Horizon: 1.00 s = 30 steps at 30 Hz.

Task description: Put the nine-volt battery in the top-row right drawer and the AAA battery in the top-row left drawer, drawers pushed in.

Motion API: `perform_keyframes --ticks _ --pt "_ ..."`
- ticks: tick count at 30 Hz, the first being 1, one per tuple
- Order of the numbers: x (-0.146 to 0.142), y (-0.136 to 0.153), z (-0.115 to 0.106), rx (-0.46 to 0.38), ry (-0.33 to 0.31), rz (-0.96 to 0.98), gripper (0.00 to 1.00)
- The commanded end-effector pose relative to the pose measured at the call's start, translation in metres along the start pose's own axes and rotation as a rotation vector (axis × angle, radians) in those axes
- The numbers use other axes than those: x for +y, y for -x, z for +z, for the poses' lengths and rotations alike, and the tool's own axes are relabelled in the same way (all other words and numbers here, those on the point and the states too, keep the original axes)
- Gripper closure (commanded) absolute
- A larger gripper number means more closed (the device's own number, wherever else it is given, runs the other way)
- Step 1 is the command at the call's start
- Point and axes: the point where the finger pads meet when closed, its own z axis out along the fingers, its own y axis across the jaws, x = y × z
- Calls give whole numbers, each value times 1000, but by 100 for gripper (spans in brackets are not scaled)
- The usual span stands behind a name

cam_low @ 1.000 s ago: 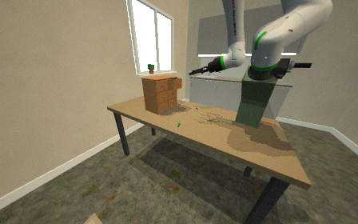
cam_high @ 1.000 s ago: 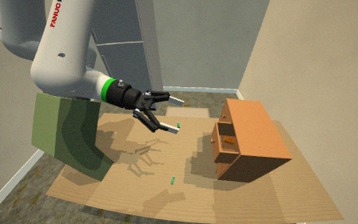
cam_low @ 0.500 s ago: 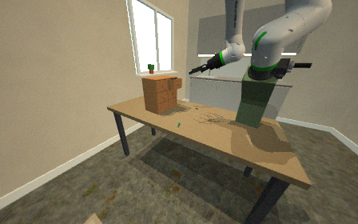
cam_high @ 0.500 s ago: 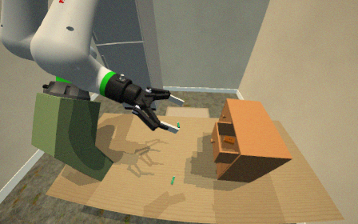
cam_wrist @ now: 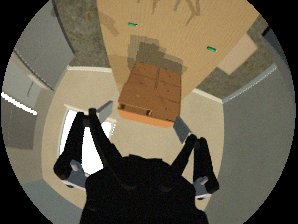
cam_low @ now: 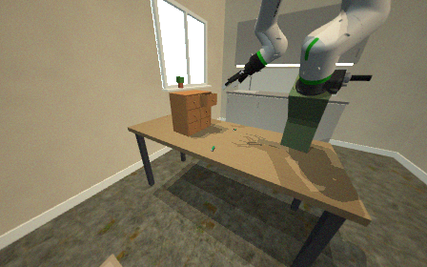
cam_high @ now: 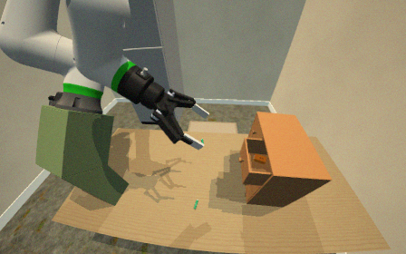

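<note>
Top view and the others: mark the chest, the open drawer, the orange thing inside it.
Chest (cam_high: 294, 145) (cam_low: 180, 114) (cam_wrist: 167, 92): top view, top board; exterior, side panel; wrist, front.
Open drawer (cam_high: 245, 169) (cam_low: 211, 99) (cam_wrist: 137, 99): top, exterior, wrist; front panel.
Orange thing (cam_high: 260, 159): top view; upper face.

The pincer (cam_high: 203, 130) (cam_low: 228, 84) (cam_wrist: 144, 114) has tipped more steeply downward
</note>
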Motion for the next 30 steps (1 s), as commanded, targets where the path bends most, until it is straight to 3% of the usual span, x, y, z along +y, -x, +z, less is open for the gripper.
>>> perform_keyframes --ticks 1,12,14,21,30 --pt "3 -1 -1 155 3 15 0" --pt "3 8 -8 507 5 15 0" --pt "3 8 -8 507 5 15 0" --pt "3 14 -13 741 7 14 0" --pt "3 18 -15 875 8 14 0"
